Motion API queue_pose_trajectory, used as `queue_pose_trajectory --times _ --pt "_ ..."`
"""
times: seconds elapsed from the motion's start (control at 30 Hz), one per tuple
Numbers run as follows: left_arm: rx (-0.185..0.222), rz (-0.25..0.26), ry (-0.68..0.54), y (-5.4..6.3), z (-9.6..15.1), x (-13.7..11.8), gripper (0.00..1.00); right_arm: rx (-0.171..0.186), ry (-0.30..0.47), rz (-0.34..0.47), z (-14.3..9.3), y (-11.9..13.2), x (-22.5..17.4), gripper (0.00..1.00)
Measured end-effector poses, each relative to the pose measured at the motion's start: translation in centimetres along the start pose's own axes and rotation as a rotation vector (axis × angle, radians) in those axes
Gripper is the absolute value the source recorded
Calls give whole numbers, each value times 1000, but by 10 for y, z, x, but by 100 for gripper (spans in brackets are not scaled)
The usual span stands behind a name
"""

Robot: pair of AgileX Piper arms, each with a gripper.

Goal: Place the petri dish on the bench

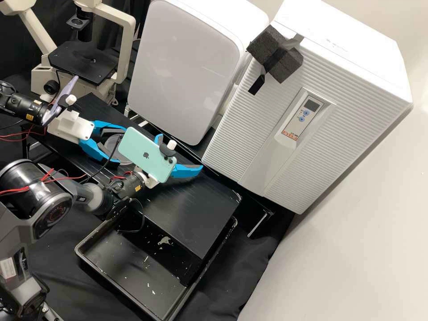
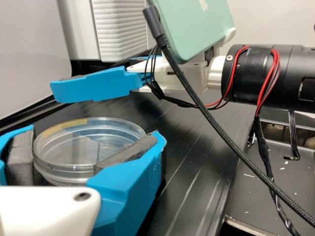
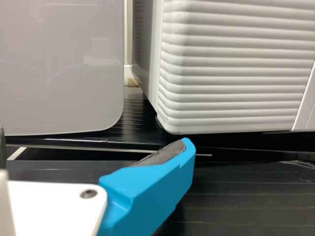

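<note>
My left gripper (image 1: 121, 146) is around the clear petri dish (image 1: 111, 143) low over the bench (image 1: 196, 209) in the high view. In the left wrist view, dark pads of the left gripper (image 2: 91, 132) lie against opposite sides of the round, shallow petri dish (image 2: 74, 150); whether its base touches the bench cannot be told. Partly behind a mint-green phone, my right gripper (image 1: 180, 152) stands open, its blue fingers spread wide. The right wrist view has the right gripper (image 3: 93, 137) with nothing between its fingers, one finger mostly cut off at the edge.
Close beside the left gripper is the right arm's mint-green phone (image 1: 145, 154), with a black cable (image 2: 216, 130) hanging down. Two white appliances, one smooth (image 1: 187, 67) and one ribbed (image 1: 263, 129), stand behind the bench. A microscope (image 1: 82, 60) is at the back left, a black tray (image 1: 129, 272) in front.
</note>
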Motion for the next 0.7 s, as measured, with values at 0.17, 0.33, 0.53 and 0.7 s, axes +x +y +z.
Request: queue_pose_trajectory --times 0.17,0.33,0.53,0.7 --pt "-37 -4 -2 -3 -2 3 100 0 0 0 0 0 0 100" --pt "-51 -2 -2 -3 -3 5 100 0 0 0 0 0 0 100" --pt "-52 0 5 -3 -5 4 100 0 0 0 0 0 0 100" --pt "-71 12 19 -2 -12 -3 100 0 0 0 0 0 0 100"
